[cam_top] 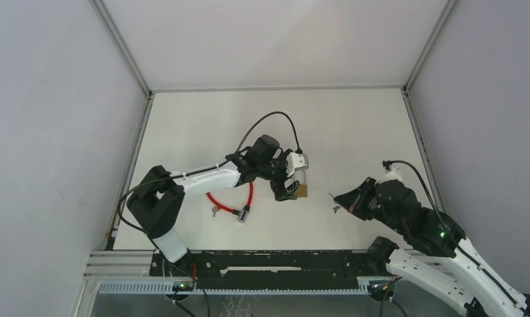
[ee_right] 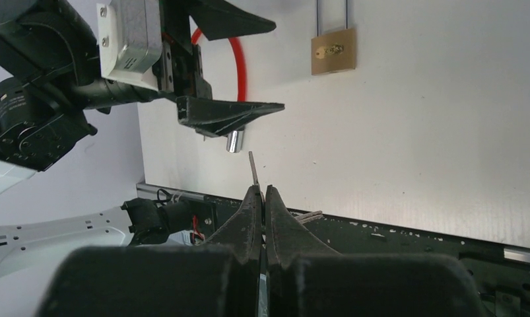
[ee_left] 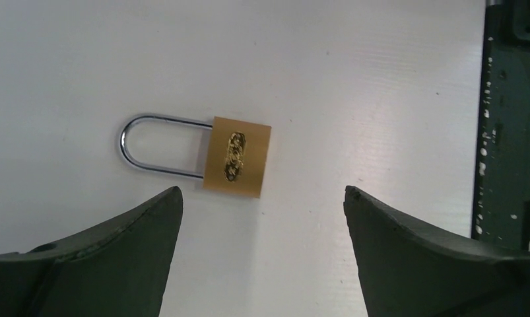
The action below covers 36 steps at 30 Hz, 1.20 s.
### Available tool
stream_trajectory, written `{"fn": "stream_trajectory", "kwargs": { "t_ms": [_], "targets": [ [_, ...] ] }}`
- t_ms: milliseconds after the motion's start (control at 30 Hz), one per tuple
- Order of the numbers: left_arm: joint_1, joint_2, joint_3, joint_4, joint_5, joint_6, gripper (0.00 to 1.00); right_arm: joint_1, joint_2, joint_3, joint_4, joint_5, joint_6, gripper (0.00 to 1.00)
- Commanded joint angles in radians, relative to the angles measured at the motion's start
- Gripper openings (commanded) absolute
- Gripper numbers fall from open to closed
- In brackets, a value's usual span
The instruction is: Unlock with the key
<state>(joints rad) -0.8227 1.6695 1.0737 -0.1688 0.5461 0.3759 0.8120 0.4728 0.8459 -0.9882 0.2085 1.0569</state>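
A brass padlock [ee_left: 235, 157] with a steel shackle [ee_left: 150, 145] lies flat on the white table, emblem face up. My left gripper [ee_left: 262, 193] hovers above it, open and empty, with the lock just beyond the fingertips. In the top view the left gripper [cam_top: 287, 187] is right next to the padlock [cam_top: 303, 191]. My right gripper [ee_right: 263, 189] is shut on a small key [ee_right: 252, 169] whose blade sticks out past the tips; spare keys [ee_right: 308, 215] hang beside it. The right gripper [cam_top: 341, 200] is to the right of the padlock [ee_right: 332, 50], apart from it.
A red cable lock [cam_top: 230, 202] with metal ends lies under the left forearm, left of the padlock; it also shows in the right wrist view [ee_right: 239, 63]. The black base rail [cam_top: 268, 261] runs along the near table edge. Grey walls enclose the table.
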Motion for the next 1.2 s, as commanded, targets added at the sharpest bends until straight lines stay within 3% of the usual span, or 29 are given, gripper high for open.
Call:
{"fn": "stream_trajectory", "kwargs": {
  "t_ms": [0, 233, 633, 1167],
  "targets": [
    [-0.008, 0.050, 0.033, 0.155, 0.030, 0.034, 0.95, -0.018, -0.003, 0.038, -0.014, -0.020, -0.005, 0.00],
    [-0.009, 0.119, 0.021, 0.222, 0.007, 0.087, 0.96, -0.024, 0.001, 0.038, -0.025, -0.058, 0.006, 0.00],
    [-0.017, 0.211, 0.060, 0.185, 0.026, 0.129, 0.93, -0.029, -0.003, 0.038, -0.058, -0.078, 0.008, 0.00],
    [-0.034, 0.286, 0.081, 0.207, -0.080, 0.085, 0.74, -0.030, -0.039, 0.038, -0.090, -0.089, 0.033, 0.00]
  ]
}}
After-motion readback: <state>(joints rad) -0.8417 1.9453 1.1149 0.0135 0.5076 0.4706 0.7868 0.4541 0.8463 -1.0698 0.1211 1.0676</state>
